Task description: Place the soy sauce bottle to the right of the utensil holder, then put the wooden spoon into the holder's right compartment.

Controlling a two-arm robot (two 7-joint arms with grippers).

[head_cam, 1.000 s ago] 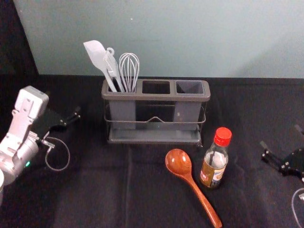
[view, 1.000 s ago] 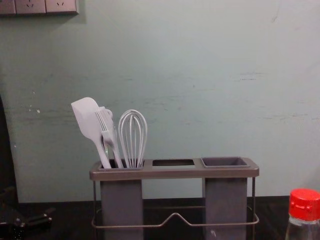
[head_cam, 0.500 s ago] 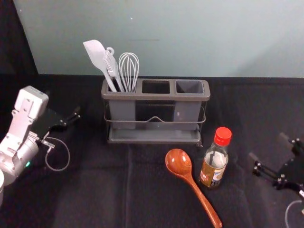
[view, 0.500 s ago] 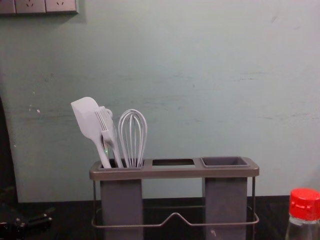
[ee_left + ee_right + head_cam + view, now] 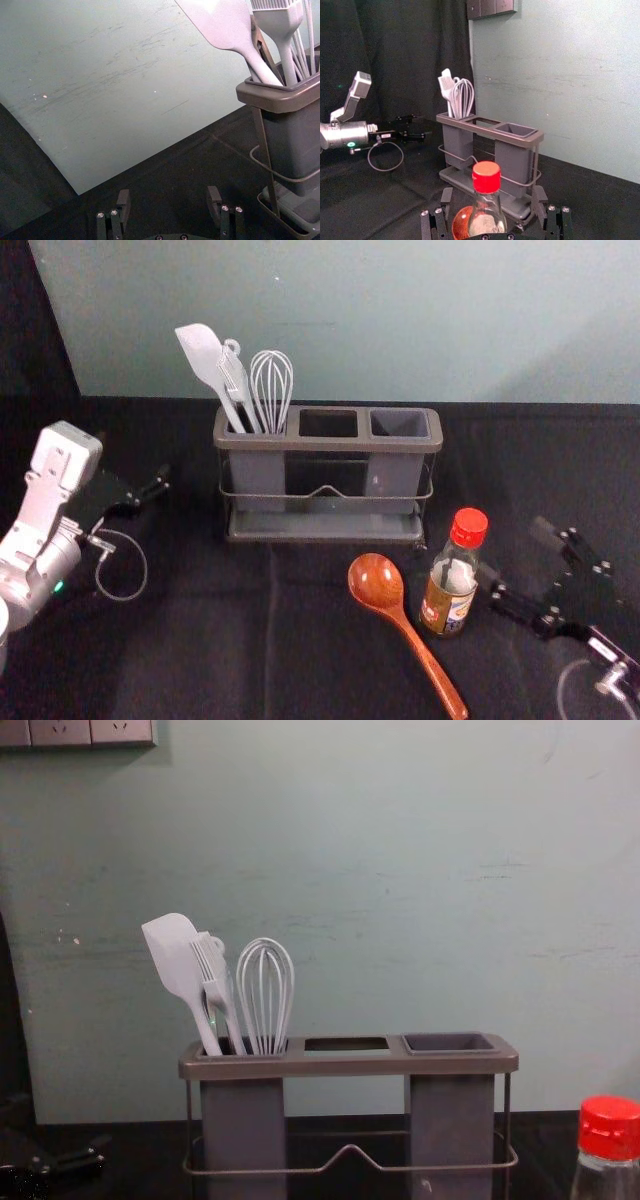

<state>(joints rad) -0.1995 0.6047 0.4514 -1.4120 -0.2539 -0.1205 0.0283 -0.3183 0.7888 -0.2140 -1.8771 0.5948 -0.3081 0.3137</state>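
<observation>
Wooden spoon [image 5: 408,632]: lower centre of the frame, handle toward the bottom edge, bowl uppermost.
Right claw [image 5: 512,552]: lower right; spread, facing the bottle, holding nothing.
Soy sauce bottle [image 5: 452,585], red cap: upright on the dark bench [image 5: 200,650], lower right of centre, just left of the claw, ahead of its opening.
Left claw [image 5: 135,460]: parked, left side, spread.
Utensil holder [image 5: 328,443]: upper centre; spatula [image 5: 202,352], brush [image 5: 235,380] and whisk [image 5: 271,390] in its left compartment.
</observation>
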